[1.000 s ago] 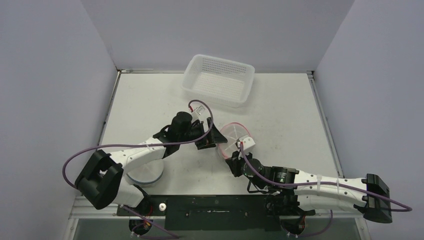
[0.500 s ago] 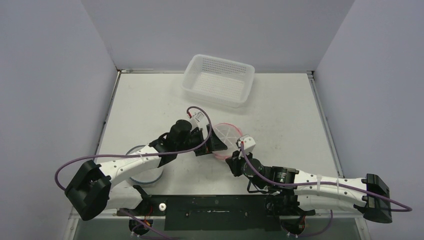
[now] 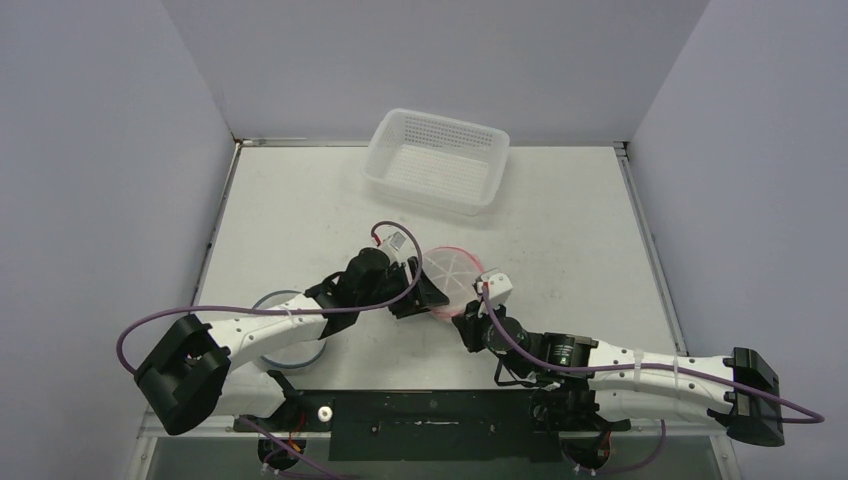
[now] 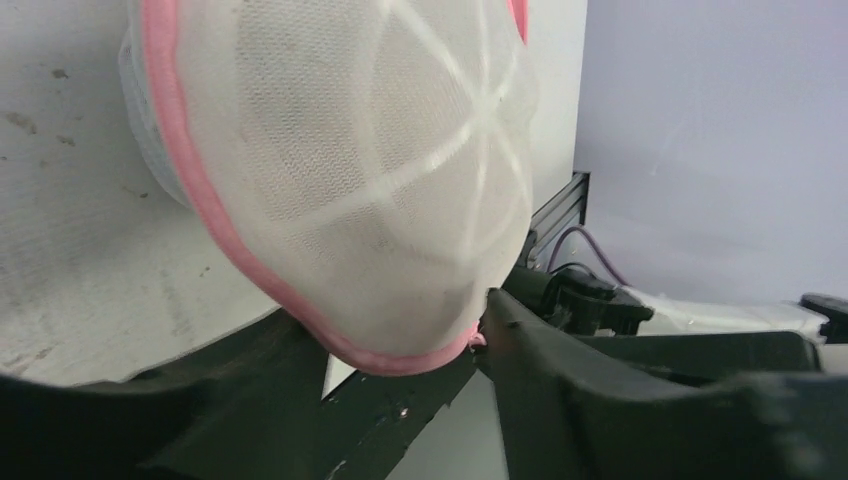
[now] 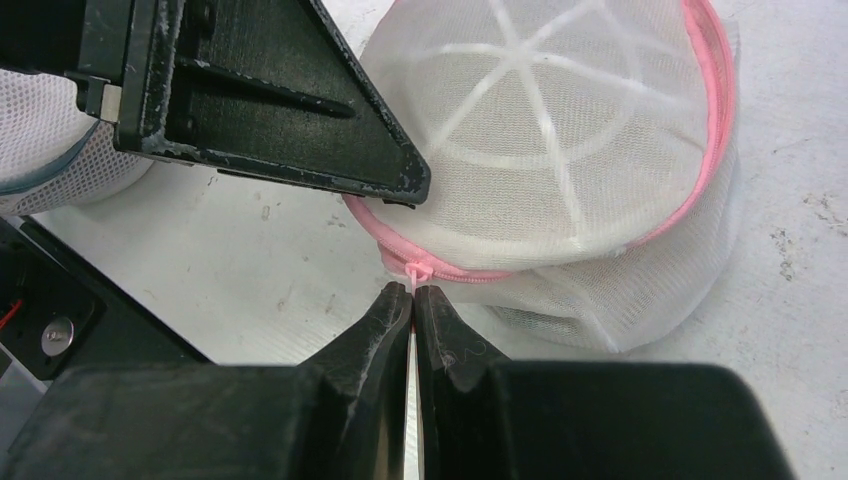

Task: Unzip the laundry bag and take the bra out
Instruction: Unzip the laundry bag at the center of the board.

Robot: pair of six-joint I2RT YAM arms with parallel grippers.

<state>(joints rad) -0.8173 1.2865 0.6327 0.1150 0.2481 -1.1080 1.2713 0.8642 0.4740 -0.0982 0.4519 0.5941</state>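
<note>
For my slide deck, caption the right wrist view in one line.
Right tool shut on the white zipper pull of a pink-trimmed mesh laundry bag.

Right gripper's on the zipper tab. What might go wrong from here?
The right gripper pinches only the tip of the small zipper tab; it may slip free when pulled. The left gripper brackets the rim of the laundry bag without an evident clamp, so the bag might drag along instead of unzipping.

White mesh laundry bag [image 4: 340,180], pink-rimmed, between the spread fingers of the left gripper [image 4: 395,335], perhaps against the right-hand one
</note>
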